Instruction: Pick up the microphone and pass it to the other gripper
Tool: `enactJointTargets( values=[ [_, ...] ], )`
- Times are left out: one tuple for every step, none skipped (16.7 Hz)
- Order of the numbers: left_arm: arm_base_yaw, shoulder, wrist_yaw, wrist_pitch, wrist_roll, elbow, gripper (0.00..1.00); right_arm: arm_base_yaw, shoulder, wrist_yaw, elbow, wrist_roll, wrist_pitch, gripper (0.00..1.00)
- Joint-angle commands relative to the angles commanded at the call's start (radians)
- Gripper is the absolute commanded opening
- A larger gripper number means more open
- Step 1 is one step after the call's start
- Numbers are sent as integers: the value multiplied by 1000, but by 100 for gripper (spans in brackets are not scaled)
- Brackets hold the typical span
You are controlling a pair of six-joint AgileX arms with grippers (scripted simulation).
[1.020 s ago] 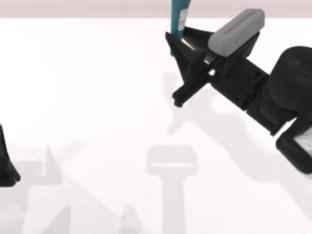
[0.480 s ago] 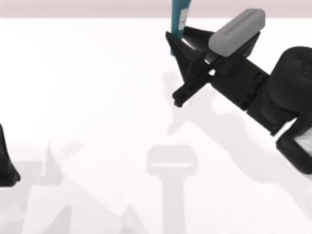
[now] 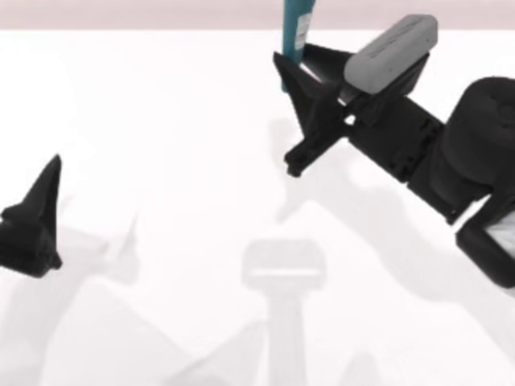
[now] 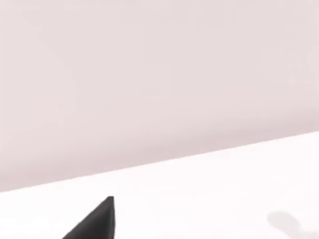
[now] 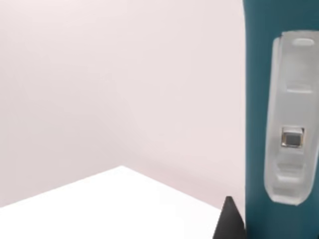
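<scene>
I am seeing the microphone (image 3: 294, 30) held upright in the air above the bench (image 3: 161, 161), right of centre, its teal handle running out of the top view so the head is not showing. In the right wrist view the handle (image 5: 259, 99) is filling the frame edge with its white switch panel (image 5: 291, 119) facing the camera; I am reading no brand, label or lettering on it, only a small square switch. My right gripper (image 3: 299, 80) is clenching the handle between its pointed black fingers, with the grey block (image 3: 392, 50) sitting on its wrist. My left gripper (image 3: 36, 217), the other gripper, is hanging over the bench's left side, well apart from the microphone; I cannot tell how it is set.
</scene>
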Motion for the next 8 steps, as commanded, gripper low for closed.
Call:
enactJointTargets(
  values=[
    [-18,86,49,27,7,47,100,0,0,0,0,0,0,0],
    [-37,174,99,54,14,94,100,0,0,0,0,0,0,0],
    [-56,262,149,81,21,141,100,0,0,0,0,0,0,0],
    [-74,347,198,107,27,187,100,0,0,0,0,0,0,0],
    [-92,425,246,133,33,232,100,0,0,0,0,0,0,0],
    [-110,497,292,158,39,275,100,0,0,0,0,0,0,0],
    [-126,564,335,181,44,316,100,0,0,0,0,0,0,0],
    [-142,627,376,204,49,355,100,0,0,0,0,0,0,0]
  ],
)
